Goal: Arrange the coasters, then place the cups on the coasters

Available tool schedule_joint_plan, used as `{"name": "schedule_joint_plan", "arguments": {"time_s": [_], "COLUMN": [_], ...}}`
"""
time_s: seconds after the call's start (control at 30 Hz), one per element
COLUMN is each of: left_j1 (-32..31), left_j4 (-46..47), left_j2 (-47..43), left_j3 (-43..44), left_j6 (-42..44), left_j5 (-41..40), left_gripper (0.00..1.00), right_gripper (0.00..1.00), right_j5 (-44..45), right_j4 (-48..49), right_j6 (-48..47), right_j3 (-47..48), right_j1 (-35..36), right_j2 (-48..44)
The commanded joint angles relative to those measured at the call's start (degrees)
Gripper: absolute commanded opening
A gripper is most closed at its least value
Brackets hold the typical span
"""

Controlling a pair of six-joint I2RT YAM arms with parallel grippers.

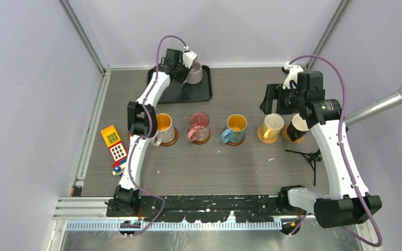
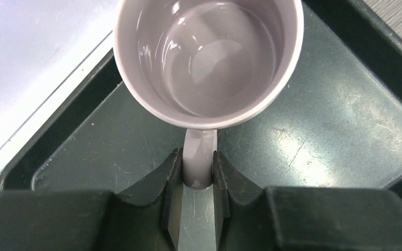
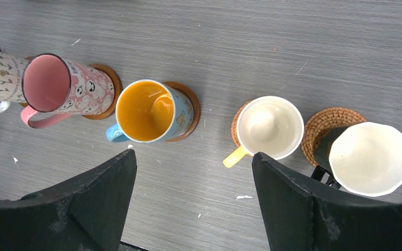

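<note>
Lilac cup (image 2: 208, 57) handle between left fingers (image 2: 171, 180)

lilac mug (image 2: 208, 57) upright on black tray (image 2: 319, 130); five other mugs (image 1: 236, 124) on coasters (image 3: 191, 104) in a row.

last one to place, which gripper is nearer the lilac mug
Left. The left gripper is shut on the handle of the lilac mug in the black tray; the right gripper hangs open above the cream-yellow mug.
</note>
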Motion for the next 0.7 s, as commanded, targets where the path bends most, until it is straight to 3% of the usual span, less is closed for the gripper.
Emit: {"name": "schedule_joint_plan", "arguments": {"time_s": [0.0,0.1,0.67], "left_j1": [1.0,3.0,14.1], "left_j4": [2.9,1.5,-9.1], "left_j2": [-4.4,-8.1,-25.6], "left_j3": [-2.9,-6.7,-31.0], "left_j6": [1.0,-0.5,6.8], "left_j5": [-1.3,0.3,8.1], "left_gripper": [0.08,0.00,0.01], "right_gripper": [0.85,0.85,0.85], "right_j5": [-0.2,-0.2,-2.1], "right_j4": [2.0,1.9,2.3], "right_j6": [0.0,0.0,1.5], "right_j3": [2.1,1.9,-1.4], "right_j1": [-0.1,-0.1,0.0], "right_j2": [-0.9,-1.4,-4.7]}}
